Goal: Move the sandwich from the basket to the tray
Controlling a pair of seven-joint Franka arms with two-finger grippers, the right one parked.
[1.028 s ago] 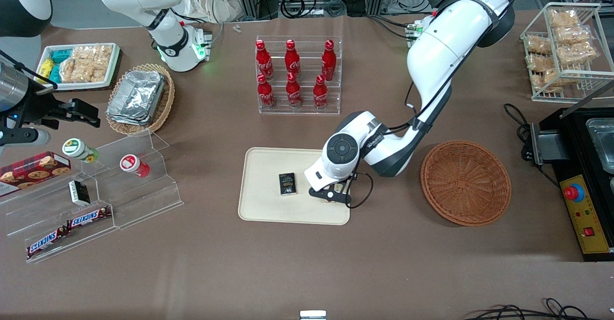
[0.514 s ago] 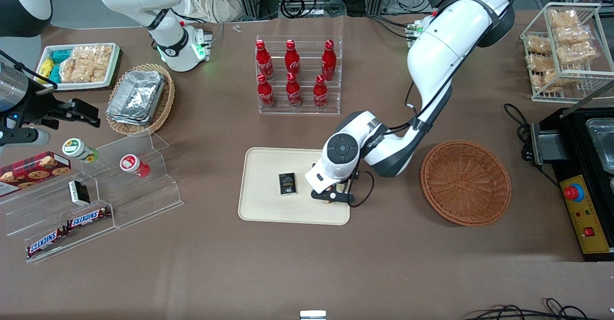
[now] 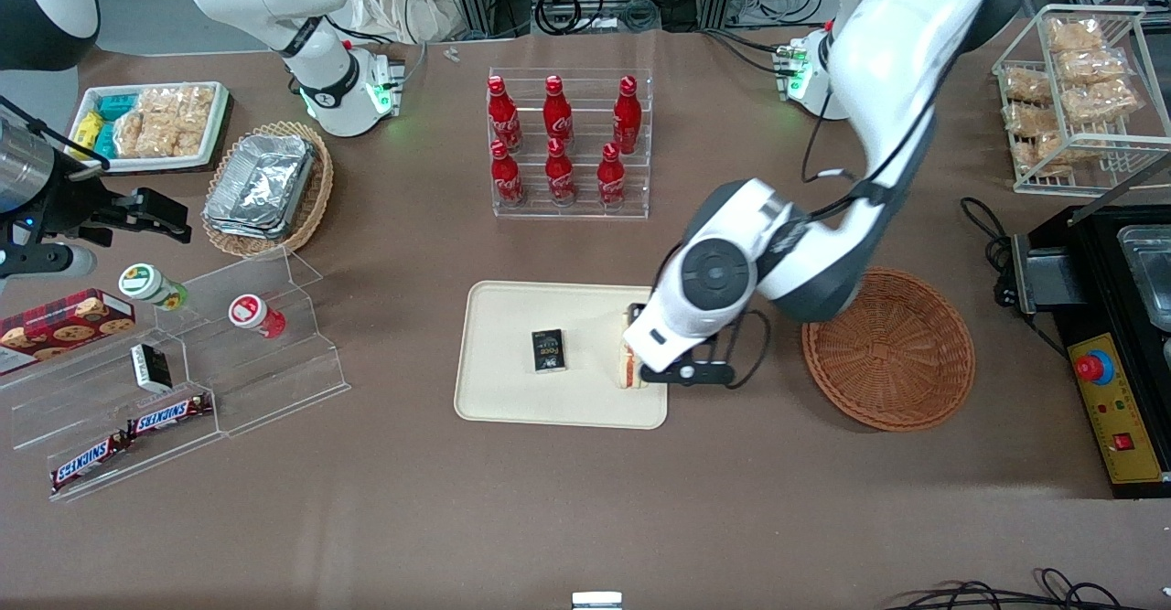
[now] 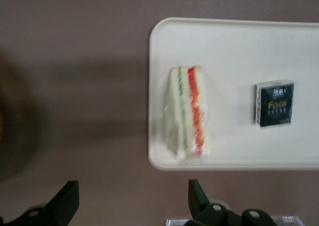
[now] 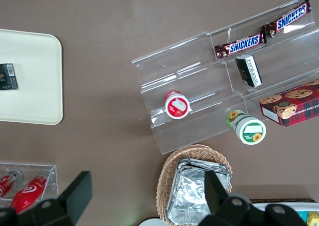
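Brown tabletop [image 3: 585, 500], cream tray [image 3: 499, 390] with sandwich [image 4: 187, 111] (released), pincer [image 4: 130, 201] spread apart above.

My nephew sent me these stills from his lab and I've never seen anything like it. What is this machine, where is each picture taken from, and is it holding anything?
These are two white robot arms at a brown table. One picture looks down from the front; the other two come from cameras on each arm's wrist. The working arm's tool hangs open well above the table beside the flat cream-beige rectangular tray, holding nothing. The triangular white-bread sandwich with green and orange filling lies on that tray near its edge, beside a small dark packet. The round reddish-brown wicker basket sits toward the working arm's end. Red bottles stand in a clear rack farther from the front camera.
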